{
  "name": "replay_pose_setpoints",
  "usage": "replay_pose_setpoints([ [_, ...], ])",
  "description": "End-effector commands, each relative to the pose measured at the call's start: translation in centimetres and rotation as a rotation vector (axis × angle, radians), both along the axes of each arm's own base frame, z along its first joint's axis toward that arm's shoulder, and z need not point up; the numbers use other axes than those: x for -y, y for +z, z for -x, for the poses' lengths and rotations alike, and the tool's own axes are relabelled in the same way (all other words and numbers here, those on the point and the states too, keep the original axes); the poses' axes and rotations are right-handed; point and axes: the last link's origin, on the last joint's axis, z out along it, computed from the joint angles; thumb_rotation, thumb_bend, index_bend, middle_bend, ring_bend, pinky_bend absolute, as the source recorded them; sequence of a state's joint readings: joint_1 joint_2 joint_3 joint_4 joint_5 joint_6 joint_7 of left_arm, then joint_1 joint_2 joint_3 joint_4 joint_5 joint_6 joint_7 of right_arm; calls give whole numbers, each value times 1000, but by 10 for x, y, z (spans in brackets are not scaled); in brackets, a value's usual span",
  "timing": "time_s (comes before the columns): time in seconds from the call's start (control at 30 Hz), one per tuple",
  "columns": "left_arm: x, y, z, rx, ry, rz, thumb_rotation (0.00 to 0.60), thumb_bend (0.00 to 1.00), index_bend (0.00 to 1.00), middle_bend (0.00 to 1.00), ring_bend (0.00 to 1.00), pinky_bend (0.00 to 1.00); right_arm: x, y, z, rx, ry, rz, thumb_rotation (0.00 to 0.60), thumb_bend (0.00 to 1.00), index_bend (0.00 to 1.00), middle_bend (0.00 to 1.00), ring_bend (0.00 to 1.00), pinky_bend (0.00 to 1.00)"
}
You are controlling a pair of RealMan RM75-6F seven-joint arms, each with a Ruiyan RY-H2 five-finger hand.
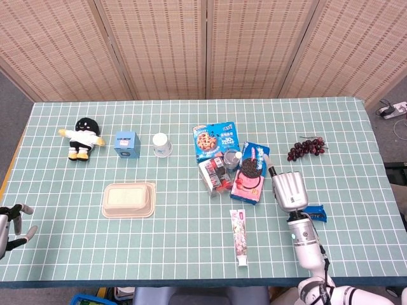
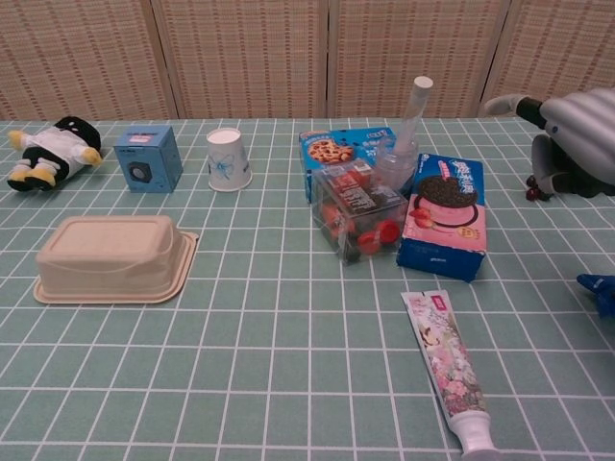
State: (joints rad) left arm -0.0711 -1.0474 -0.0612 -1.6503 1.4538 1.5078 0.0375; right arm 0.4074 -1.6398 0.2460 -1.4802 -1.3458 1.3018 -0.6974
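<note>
Okay, I'm hovering the right hand [image 1: 290,189] above the table, fingers mostly curled in and gripping nothing; in the chest view it [image 2: 575,134] is hanging high at the right edge with the thumb sticking out. The cookie box [image 1: 250,173] is lying just to the hand's left, leaning on the pile. The blue packet [image 1: 316,211] is sitting just behind the hand's wrist, to its right, partly hidden from the head camera.

Risks as I'm judging them: the box is crowding against the clear snack box [image 1: 215,173] and the bottle [image 2: 404,144], which is standing tall and thin, so a sideways sweep toward the box is likely knocking the bottle over or shoving the whole pile. Coming down blind, the wrist could be crushing or dragging the blue packet. The grapes [image 1: 305,147] are lying ahead of the fingers, to the right, and could be getting rolled.

The left hand [image 1: 9,222] is waiting at the left table edge, fingers spread, touching nothing.
</note>
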Motion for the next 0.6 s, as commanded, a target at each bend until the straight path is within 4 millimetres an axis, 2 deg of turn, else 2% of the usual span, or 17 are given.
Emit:
replay_pose_setpoints([
  [0.03, 0, 0, 0, 1, 1, 1, 600, 243, 559, 736, 482, 706, 3, -7, -6, -1, 5, -13, 600, 960, 116, 1000, 1000, 1000],
  [0.6, 0, 0, 0, 2, 5, 5, 600, 243, 558, 736, 482, 706, 13, -33, -27, -21, 25, -71, 600, 964, 116, 1000, 1000, 1000],
])
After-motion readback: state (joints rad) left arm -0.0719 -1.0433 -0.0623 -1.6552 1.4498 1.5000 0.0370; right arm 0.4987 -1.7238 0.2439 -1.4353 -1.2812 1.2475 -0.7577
